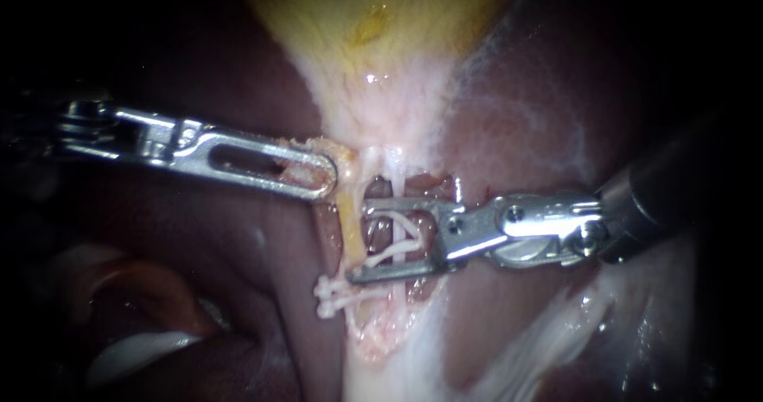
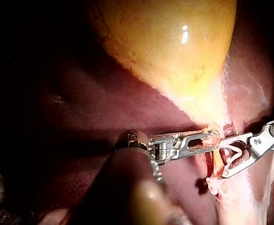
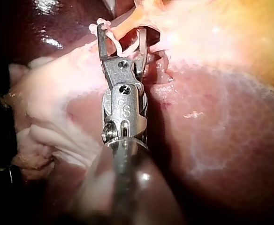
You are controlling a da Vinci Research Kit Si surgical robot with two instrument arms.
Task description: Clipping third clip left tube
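My left instrument [image 1: 326, 175] comes in from the left, its slotted jaws shut on a bit of orange tissue at the neck of the yellow gallbladder [image 1: 373, 21]. My right instrument [image 1: 360, 243] reaches in from the right, its jaws spread wide and holding a white V-shaped clip [image 1: 401, 235] between them. A yellowish tube [image 1: 350, 223] runs downward right at these jaw tips. Lower on that tube sits a white clip [image 1: 327, 297]. The left wrist view shows both instruments [image 2: 214, 137] [image 2: 225, 157] close together. In the right wrist view the loaded jaws [image 3: 120, 33] straddle pale strands.
Dark red liver [image 1: 238, 243] lies on both sides of the dissected strip. Pale fatty tissue [image 1: 548, 330] spreads below the right instrument's shaft. A whitish strand [image 1: 380, 191] lies behind the right instrument's upper jaw.
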